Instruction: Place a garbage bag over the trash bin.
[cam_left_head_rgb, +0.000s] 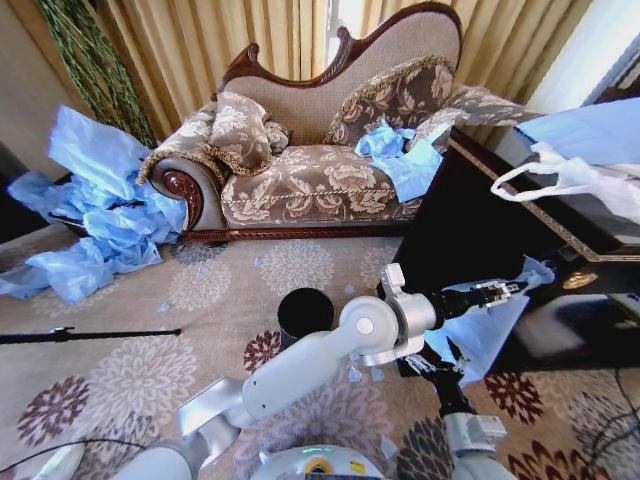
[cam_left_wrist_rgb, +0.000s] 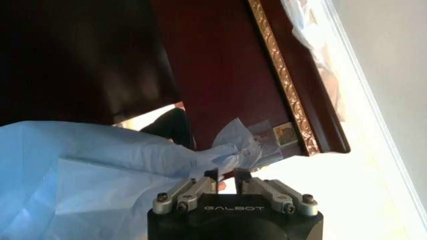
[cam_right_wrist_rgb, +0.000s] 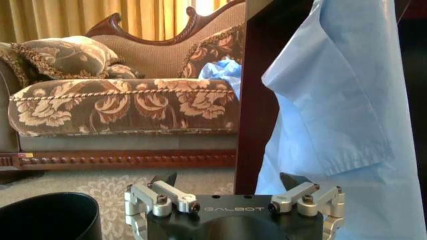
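The garbage bag (cam_left_head_rgb: 487, 335) is a light-blue crinkly sheet hanging beside the dark table. My left gripper (cam_left_head_rgb: 507, 291) reaches across to the right and is closing at the garbage bag's top edge; in the left wrist view the left gripper's fingers are still apart, with the garbage bag (cam_left_wrist_rgb: 100, 165) just beyond their tips. Low under the left forearm, my right gripper (cam_left_head_rgb: 430, 364) points almost level toward the hanging sheet. In the right wrist view the right gripper (cam_right_wrist_rgb: 229, 181) is open, with the garbage bag (cam_right_wrist_rgb: 333, 100) just beyond it. The trash bin (cam_left_head_rgb: 305, 314), black and round, stands upright on the carpet; the right wrist view catches the trash bin's rim (cam_right_wrist_rgb: 47, 215).
A dark wooden table (cam_left_head_rgb: 470, 215) stands at the right with a white handled bag (cam_left_head_rgb: 580, 180) on top. The patterned sofa (cam_left_head_rgb: 320, 170) sits behind, with loose blue bags (cam_left_head_rgb: 405, 155) on it. More blue bags (cam_left_head_rgb: 95, 215) lie at the left. A black rod (cam_left_head_rgb: 85, 334) lies on the carpet.
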